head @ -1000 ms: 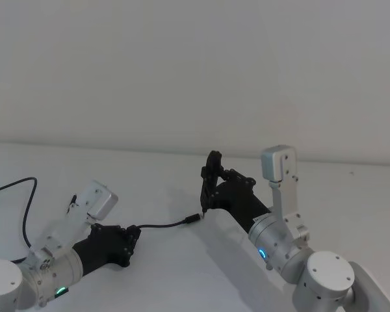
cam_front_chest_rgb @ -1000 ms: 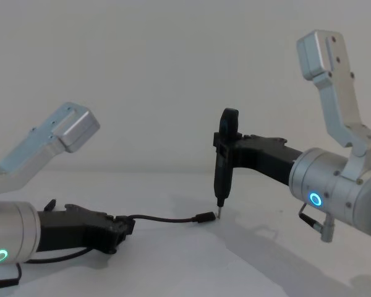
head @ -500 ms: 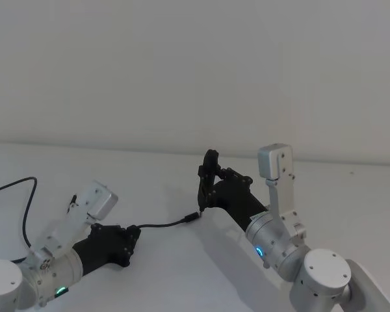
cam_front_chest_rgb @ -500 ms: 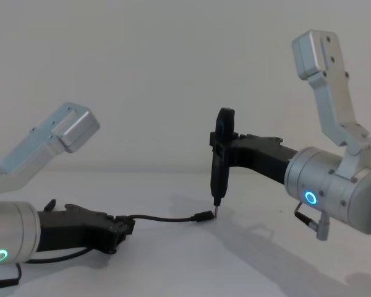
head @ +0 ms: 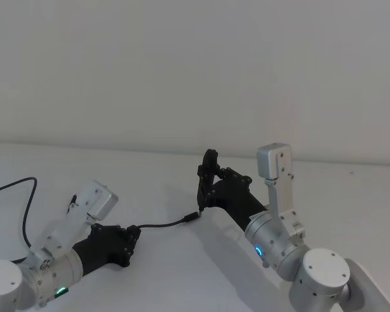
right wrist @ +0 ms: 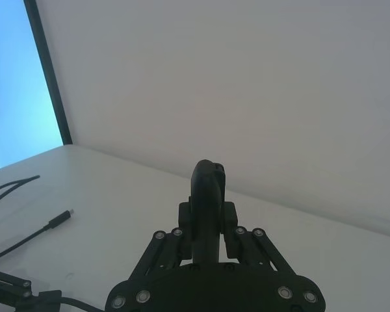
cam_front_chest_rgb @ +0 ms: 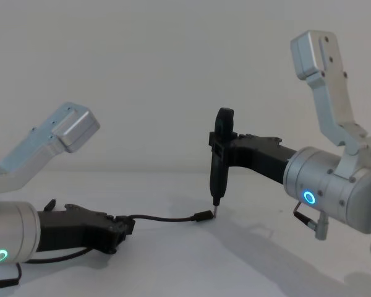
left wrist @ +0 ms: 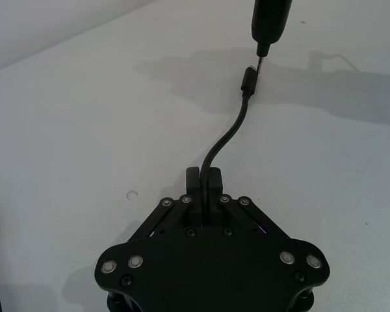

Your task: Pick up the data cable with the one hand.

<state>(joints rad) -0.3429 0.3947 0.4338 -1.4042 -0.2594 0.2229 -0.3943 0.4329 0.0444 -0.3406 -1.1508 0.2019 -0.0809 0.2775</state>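
- The left pincer lies low on the white counter, toward its near left, its fingers pressed together on the data cable.
- The black cable curves away from that pincer across the counter; its plug rests on the surface, its metal tip just beside the tool tip.
- The right pincer hangs above the middle of the counter, pinching an upright black pen-like tool whose tip points down at the plug.
- Judgement: the grasp looks made, the lift not yet done.
- Next calls for raising the left arm steadily, clear of the tool, so the plug leaves the counter without snagging.
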